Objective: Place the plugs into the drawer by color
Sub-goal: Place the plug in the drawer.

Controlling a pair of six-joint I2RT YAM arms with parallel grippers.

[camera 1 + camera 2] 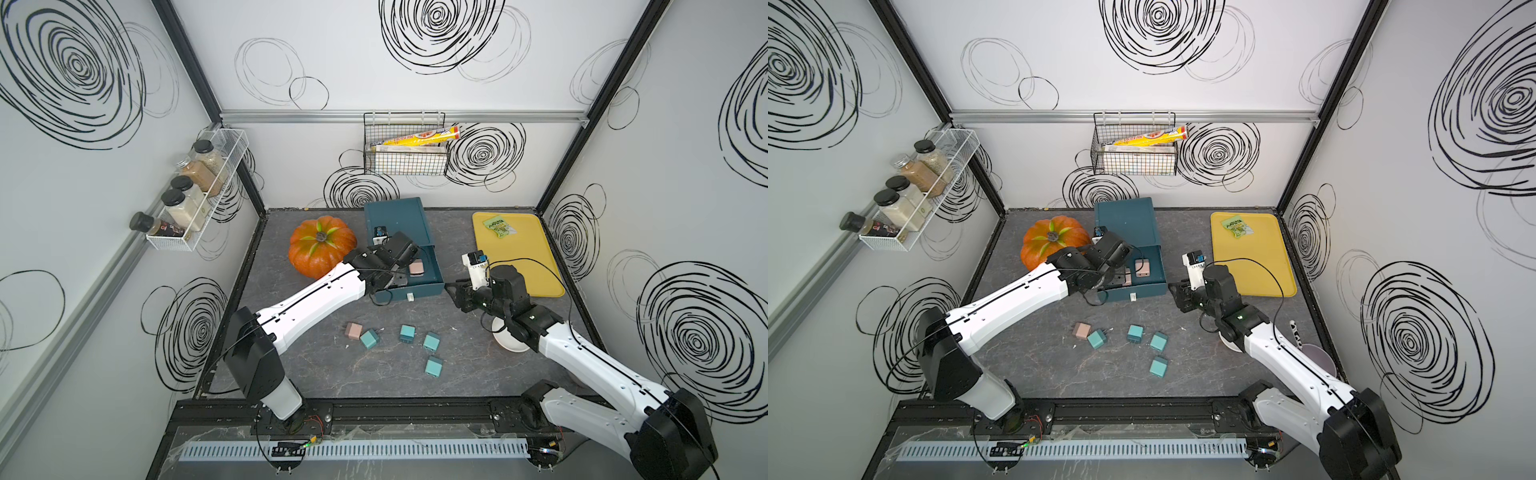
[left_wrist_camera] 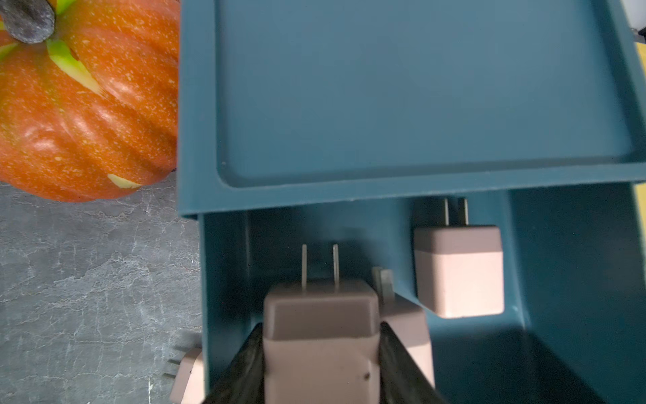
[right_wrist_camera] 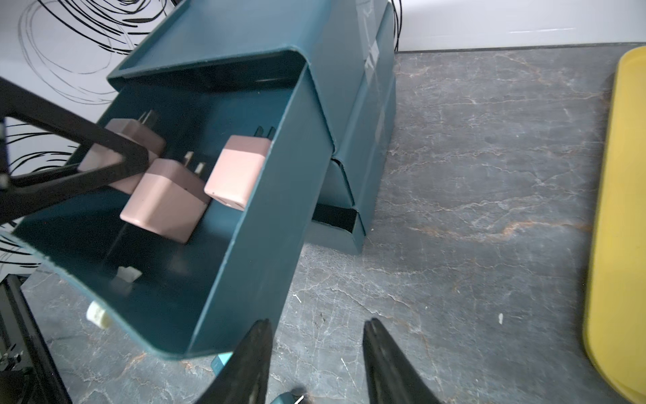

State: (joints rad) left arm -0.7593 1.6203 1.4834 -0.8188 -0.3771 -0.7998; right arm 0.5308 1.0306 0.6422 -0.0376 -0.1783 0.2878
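Left hand [image 2: 321,330] clamps pink plug [image 2: 320,363] inside open top drawer [image 1: 415,289], prongs toward 12 o'clock. Two pink plugs [image 2: 458,273] at its 3 o'clock. Right hand [image 3: 318,327] narrowly parted, empty. Fourth pink plug [image 1: 354,330] on counter [image 1: 457,374], 6 o'clock of drawer; I judge left arm nearer.

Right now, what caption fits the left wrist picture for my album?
Left gripper holds a pink plug at the open drawer, two other plugs inside, pumpkin nearby.
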